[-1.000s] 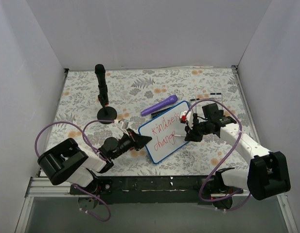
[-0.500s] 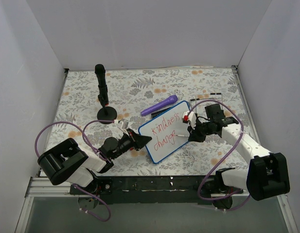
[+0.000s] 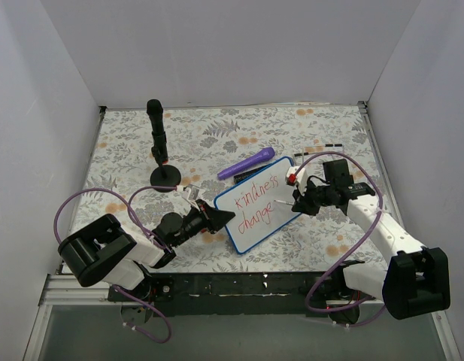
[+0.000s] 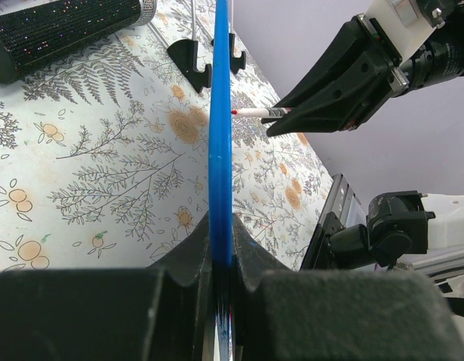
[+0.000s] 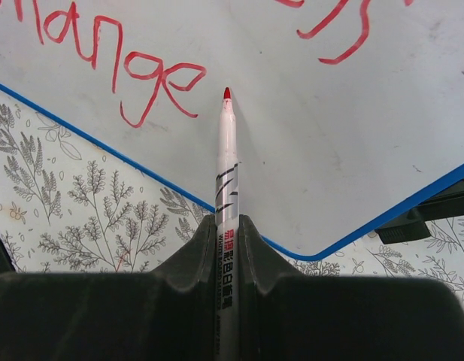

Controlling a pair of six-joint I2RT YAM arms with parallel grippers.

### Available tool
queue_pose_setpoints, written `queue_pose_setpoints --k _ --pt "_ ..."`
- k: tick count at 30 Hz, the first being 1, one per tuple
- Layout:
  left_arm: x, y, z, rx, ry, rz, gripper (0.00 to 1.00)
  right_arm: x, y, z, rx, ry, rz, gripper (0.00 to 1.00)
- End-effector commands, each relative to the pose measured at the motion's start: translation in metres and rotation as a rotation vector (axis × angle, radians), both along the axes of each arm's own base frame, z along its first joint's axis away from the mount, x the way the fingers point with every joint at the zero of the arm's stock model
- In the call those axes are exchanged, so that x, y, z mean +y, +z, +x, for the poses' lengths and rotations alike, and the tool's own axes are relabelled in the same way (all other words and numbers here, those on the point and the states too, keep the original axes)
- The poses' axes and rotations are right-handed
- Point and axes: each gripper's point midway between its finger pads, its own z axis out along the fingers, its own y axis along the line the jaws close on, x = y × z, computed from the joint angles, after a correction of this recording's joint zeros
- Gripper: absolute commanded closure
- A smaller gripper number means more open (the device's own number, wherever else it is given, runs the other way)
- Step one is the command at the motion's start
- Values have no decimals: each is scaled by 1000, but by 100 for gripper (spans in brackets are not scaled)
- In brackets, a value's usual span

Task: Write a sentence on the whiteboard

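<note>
Your left gripper (image 4: 221, 235) clamps the whiteboard (image 5: 329, 150) edge, right gripper (image 5: 227, 229) pinches the red marker (image 5: 227, 154), tip maybe hovering. Press too hard and the board pivots, skewing the sentence (image 3: 259, 201).

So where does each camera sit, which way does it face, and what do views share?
Top external: high behind the robot, looking down; left gripper and right gripper flank the whiteboard.
Left wrist: along the left gripper, shut on the whiteboard's blue edge, toward the right gripper.
Right wrist: along the right gripper, shut on the red pen, at the sentence.
Shared: all three show the whiteboard.
</note>
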Motion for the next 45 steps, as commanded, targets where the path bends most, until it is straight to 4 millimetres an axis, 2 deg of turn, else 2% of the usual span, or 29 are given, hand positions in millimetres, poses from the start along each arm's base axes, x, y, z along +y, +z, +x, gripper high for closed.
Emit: queue_pose_setpoints --k 1,8,18,24,27,32,35,45 --pt "-2 11 -4 -47 -25 -17 100 0 14 23 -62 -53 9 99" --pt "-3 11 -5 -47 -31 -17 100 0 11 24 -46 -60 13 99" --pt "-4 10 -4 -45 -35 -17 100 12 7 10 -6 29 50 99" --pt "-3 10 -4 -47 -31 -17 100 5 -5 1 27 43 5 99" --pt "-3 10 -5 -46 -31 -16 100 -3 -11 1 23 13 -36 99" --pt "-2 10 -5 -47 -31 -19 100 -13 -9 7 -1 -47 -48 99" --pt "-2 12 -5 -49 -29 -21 100 -17 -14 3 23 -52 -60 99" --pt "-3 11 -5 -46 -31 -21 100 -14 -23 -18 71 27 -56 99"
